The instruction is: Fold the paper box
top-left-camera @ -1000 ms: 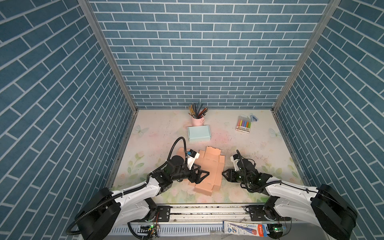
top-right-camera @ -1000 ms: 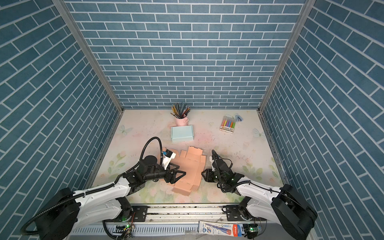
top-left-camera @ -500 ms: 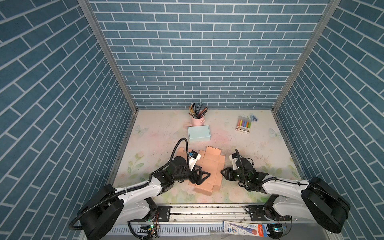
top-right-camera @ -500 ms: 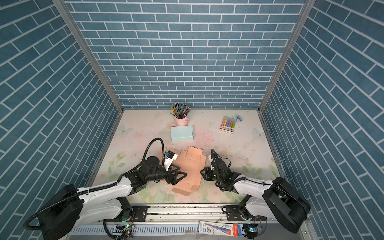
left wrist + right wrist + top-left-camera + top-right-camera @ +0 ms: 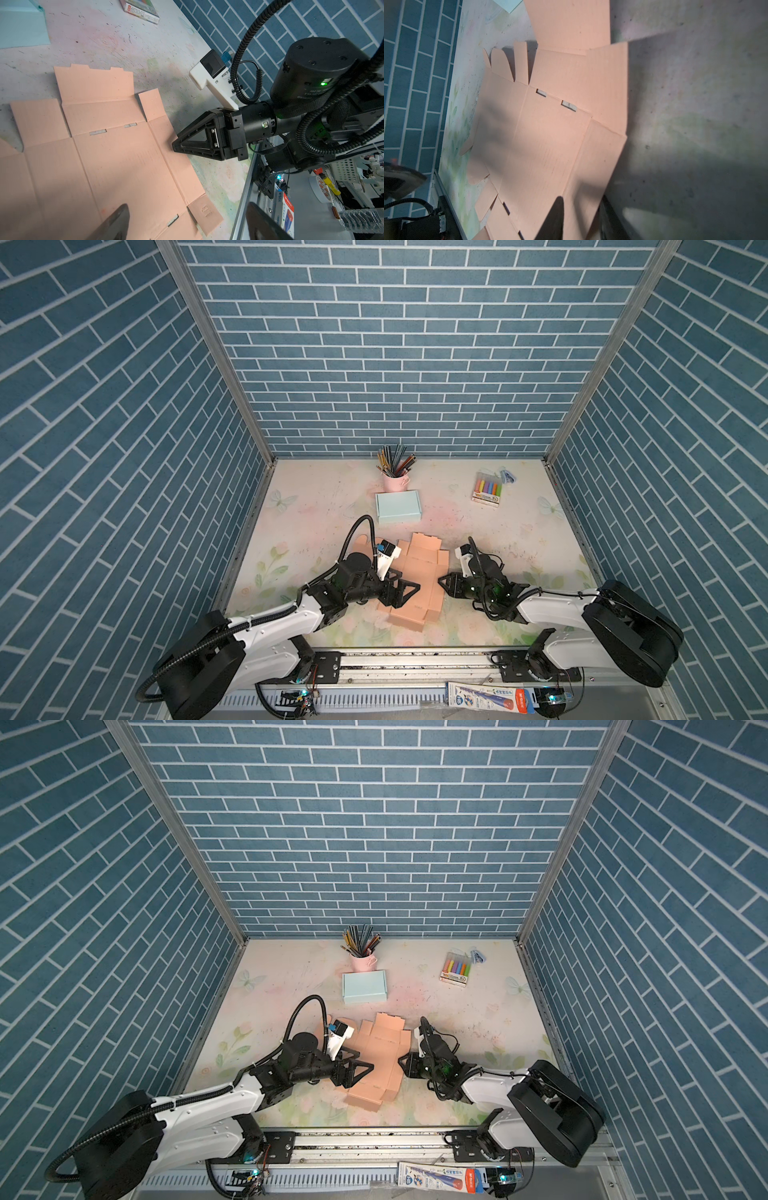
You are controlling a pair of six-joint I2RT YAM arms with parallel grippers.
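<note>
Left wrist view: left tool (image 5: 187, 204) open above paper box (image 5: 116, 162); right tool (image 5: 174, 145) at its edge, grip unclear.

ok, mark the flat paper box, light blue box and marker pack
flat paper box (image 5: 422, 564), in a top view, central panel.
light blue box (image 5: 397, 506), in a top view, centre of its lid.
marker pack (image 5: 487, 489), in a top view, on the coloured markers.

Peach paper box (image 5: 419, 568): unfolded blank lying flat, front centre; few small flaps tilted up.
</note>
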